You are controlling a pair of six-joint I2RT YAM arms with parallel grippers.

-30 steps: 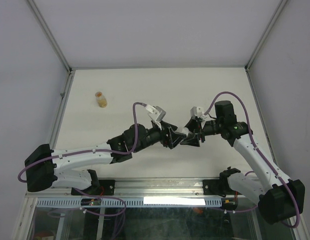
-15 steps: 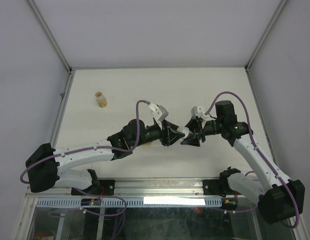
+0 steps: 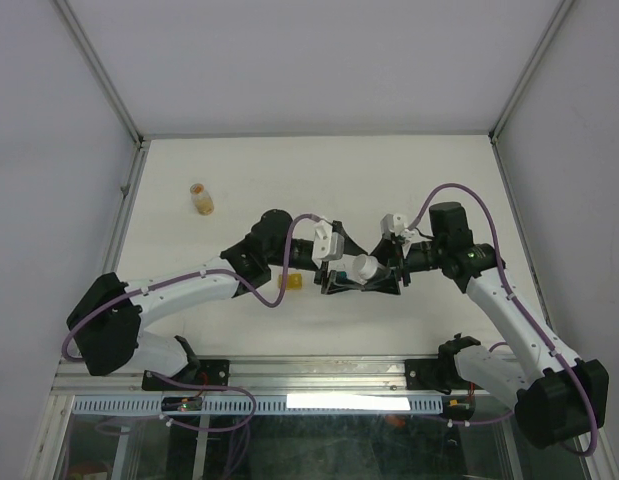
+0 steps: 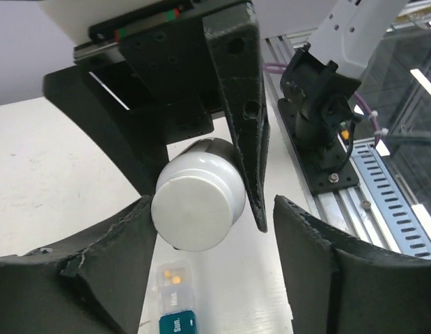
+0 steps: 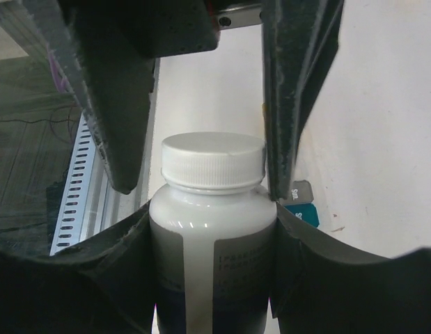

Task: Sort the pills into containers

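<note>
The white bottle (image 5: 214, 233) is glossy smooth plastic, its cap (image 5: 214, 161) ribbed; the jaws are rough matt black; the containers (image 4: 172, 298) are clear and teal plastic.

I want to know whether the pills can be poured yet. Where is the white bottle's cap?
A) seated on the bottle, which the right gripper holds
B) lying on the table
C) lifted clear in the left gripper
A: the right wrist view shows the cap seated on the white bottle, which is clamped in the right gripper, while the left gripper only flanks the cap.
</note>
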